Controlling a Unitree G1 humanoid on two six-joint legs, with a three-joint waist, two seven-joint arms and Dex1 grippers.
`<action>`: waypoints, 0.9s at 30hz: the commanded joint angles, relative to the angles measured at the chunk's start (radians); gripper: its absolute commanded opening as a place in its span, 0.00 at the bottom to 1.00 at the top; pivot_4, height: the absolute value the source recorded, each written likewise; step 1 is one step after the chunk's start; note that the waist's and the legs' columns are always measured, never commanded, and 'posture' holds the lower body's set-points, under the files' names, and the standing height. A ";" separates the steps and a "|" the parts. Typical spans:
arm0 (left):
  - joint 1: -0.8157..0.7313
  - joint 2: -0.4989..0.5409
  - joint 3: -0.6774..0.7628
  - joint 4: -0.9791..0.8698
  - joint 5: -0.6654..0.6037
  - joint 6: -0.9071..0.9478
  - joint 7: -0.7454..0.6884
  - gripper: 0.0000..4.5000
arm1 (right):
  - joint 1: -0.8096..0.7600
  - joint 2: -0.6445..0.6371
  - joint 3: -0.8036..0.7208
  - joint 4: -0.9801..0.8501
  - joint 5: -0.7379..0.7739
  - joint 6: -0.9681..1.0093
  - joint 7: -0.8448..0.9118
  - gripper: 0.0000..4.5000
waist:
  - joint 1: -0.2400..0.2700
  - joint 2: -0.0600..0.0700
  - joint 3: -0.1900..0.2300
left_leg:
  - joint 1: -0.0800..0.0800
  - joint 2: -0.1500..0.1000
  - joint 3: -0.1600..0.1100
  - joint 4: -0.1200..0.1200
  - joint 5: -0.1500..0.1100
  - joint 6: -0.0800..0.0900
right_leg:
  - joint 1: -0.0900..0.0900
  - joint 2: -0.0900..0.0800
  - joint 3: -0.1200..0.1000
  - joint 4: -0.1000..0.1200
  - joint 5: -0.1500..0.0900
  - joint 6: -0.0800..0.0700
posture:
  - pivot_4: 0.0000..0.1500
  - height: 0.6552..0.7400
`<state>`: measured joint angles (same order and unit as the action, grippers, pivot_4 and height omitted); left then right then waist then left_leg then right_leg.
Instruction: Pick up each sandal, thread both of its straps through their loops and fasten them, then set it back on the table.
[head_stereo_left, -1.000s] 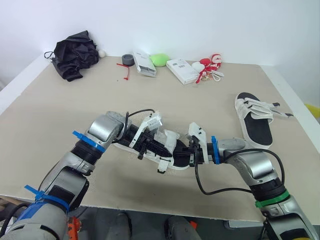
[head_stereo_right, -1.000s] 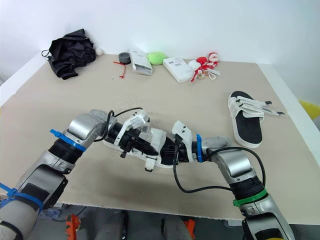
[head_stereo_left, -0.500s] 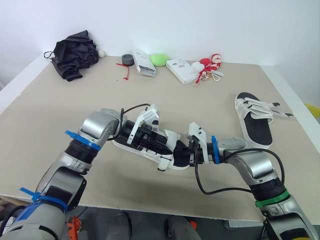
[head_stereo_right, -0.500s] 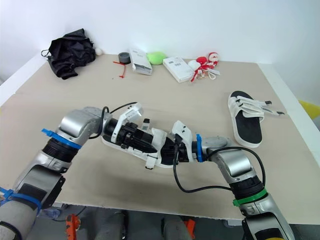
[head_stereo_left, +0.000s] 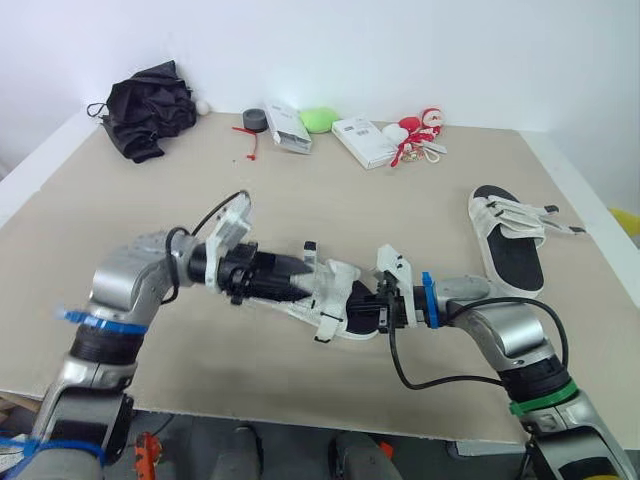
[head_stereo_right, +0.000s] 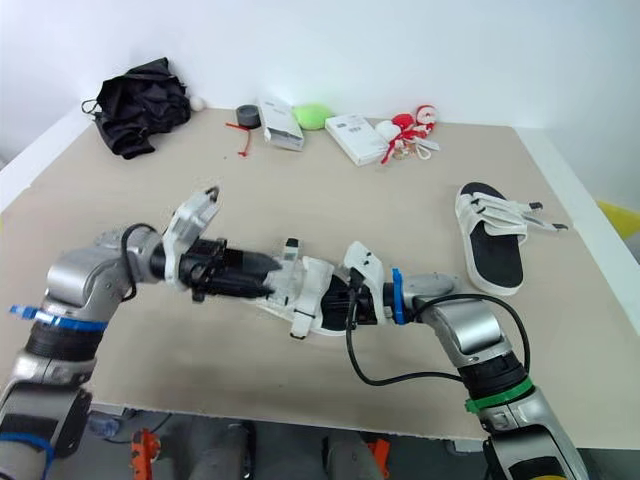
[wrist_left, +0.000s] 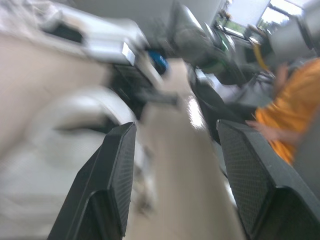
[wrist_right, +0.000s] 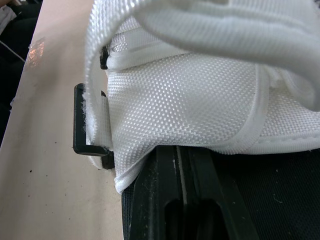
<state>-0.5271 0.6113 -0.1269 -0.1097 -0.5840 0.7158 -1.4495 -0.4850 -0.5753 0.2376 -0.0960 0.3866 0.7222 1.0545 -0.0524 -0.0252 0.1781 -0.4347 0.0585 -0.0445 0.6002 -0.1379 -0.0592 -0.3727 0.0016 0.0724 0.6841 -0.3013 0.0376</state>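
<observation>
Both grippers work at the near sandal, lying at the front of the table.
Your left gripper sits at the sandal's left end, fingers spread apart and gripping nothing. A white strap end pokes out from the sandal's near side. Your right gripper is clamped on its right end, fingers together at the strap's hem. The second sandal rests well apart, far right.

Left hand open, outstretched; right hand clamped.
</observation>
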 joint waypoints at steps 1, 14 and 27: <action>0.090 0.014 -0.067 -0.032 0.096 -0.117 0.029 0.58 | 0.019 0.005 0.046 0.012 -0.012 0.020 0.004 0.00 | 0.001 0.000 0.000 | 0.000 0.000 0.000 0.000 0.000 0.000 | 0.000 0.000 0.000 0.000 0.000 0.000 | 1.00 0.91; 0.084 -0.089 -0.134 0.057 0.182 -0.210 0.145 0.58 | 0.041 -0.008 0.028 -0.017 -0.006 0.034 -0.010 0.00 | 0.004 -0.001 0.001 | 0.000 0.002 0.000 0.000 0.000 0.000 | -0.001 0.002 0.000 0.000 0.000 -0.001 | 1.00 0.91; 0.060 -0.132 -0.186 0.044 0.154 -0.134 0.136 0.31 | 0.060 -0.018 0.015 -0.050 0.000 0.051 -0.027 0.00 | 0.005 -0.001 0.001 | -0.001 0.001 0.000 0.000 0.000 0.000 | -0.001 0.002 0.000 0.000 0.000 -0.001 | 1.00 0.91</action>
<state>-0.4557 0.4791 -0.3076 -0.0412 -0.4027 0.5743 -1.2986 -0.4539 -0.5809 0.2200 -0.1459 0.3881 0.7433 1.0219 -0.0472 -0.0266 0.1788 -0.4357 0.0597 -0.0445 0.6005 -0.1379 -0.0593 -0.3734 0.0030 0.0721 0.6840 -0.3012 0.0368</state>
